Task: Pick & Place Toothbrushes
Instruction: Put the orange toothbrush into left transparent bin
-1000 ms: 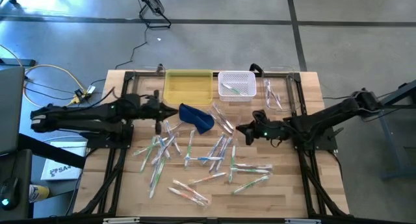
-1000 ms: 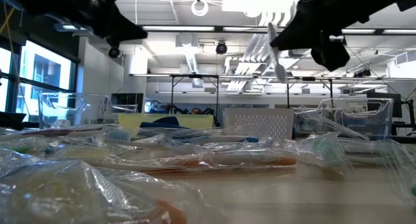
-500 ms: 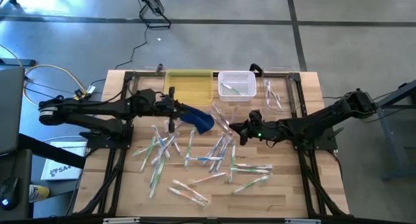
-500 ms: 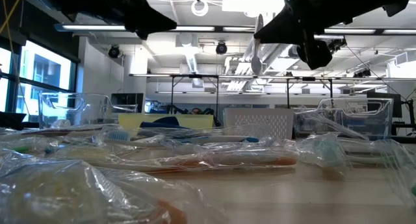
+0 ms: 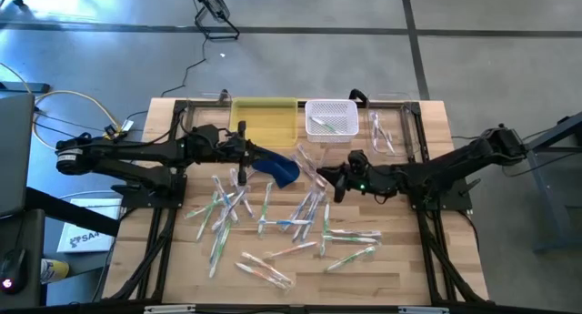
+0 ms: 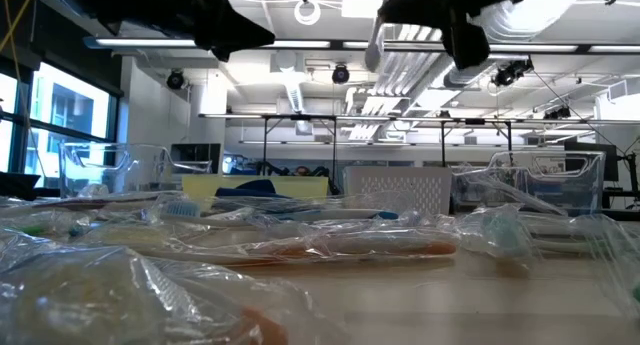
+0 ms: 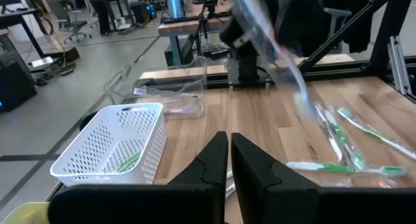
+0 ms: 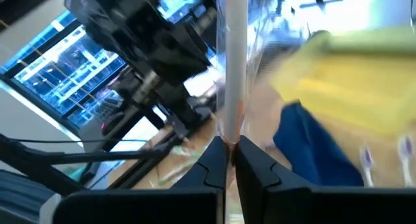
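Right tool (image 5: 335,180) sits centre frame in the high view, clenched on a wrapped toothbrush (image 8: 232,68) that sticks up between its fingers, lifted off the wooden surface (image 5: 409,259) just right of the blue pouch (image 5: 275,164). Left tool (image 5: 240,153) is clenched with nothing in it, hovering left of the pouch below the yellow tray (image 5: 264,123). The other toothbrushes (image 5: 300,214) lie scattered across the middle and lower surface, one in the white basket (image 5: 330,120) at upper centre.
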Controlling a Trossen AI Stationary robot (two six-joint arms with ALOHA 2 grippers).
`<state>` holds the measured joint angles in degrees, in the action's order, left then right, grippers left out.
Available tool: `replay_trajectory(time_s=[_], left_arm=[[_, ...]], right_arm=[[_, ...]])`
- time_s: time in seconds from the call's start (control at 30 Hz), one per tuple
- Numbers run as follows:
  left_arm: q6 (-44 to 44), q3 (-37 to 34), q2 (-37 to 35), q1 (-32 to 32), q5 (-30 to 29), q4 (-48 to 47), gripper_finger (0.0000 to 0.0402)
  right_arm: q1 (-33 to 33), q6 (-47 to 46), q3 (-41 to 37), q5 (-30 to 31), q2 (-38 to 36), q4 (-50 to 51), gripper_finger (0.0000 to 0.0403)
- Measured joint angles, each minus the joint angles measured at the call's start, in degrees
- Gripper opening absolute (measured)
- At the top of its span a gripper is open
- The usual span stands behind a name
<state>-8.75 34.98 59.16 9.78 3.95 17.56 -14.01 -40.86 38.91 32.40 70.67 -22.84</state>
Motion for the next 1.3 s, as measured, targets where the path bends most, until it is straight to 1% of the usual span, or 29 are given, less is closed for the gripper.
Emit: replay_trajectory(time_s=[0.17, 0.4, 0.53, 0.73, 0.83, 1.0, 1.07, 1.17, 1.3], left_arm=[[0.0, 0.0, 0.0, 0.0, 0.0, 1.1, 0.0017], [0.1, 0.0, 0.0, 0.0, 0.2, 3.3, 0.0017], [0.1, 0.0, 0.0, 0.0, 0.2, 3.3, 0.0017], [-2.2, -0.1, 0.0, 0.0, 1.0, 3.3, 0.0019], [-2.0, -0.1, 0.0, 0.0, 1.3, 3.4, 0.004], [-1.6, -0.1, 0.0, 0.0, 1.3, 4.5, 0.0108], [-1.5, -0.1, 0.0, 0.0, 1.3, 6.0, 0.0129], [-1.3, -0.1, 0.0, 0.0, 1.3, 7.2, 0.0144], [0.9, -0.1, 0.0, 0.0, 1.3, 7.0, 0.0147]], right_arm=[[1.3, 2.1, 2.8, 0.6, 0.0, 2.5, 0.0005], [2.2, 1.9, 2.9, -0.2, 1.5, 2.8, 0.0005], [2.1, 1.5, 2.9, -1.1, 3.4, 2.2, 0.0005], [2.2, 1.5, 2.9, -1.3, 6.6, -1.9, 0.0005], [2.2, 1.5, 2.9, -1.5, 7.8, -2.8, 0.0005], [2.2, 1.5, 2.9, -2.0, 9.4, -4.4, 0.0005], [2.2, 2.0, 2.9, -2.4, 9.6, -5.0, 0.0005], [2.2, 2.7, 2.9, -2.1, 9.5, -5.4, 0.0005], [2.2, 5.5, 2.9, -1.9, 9.5, -7.7, 0.0005]])
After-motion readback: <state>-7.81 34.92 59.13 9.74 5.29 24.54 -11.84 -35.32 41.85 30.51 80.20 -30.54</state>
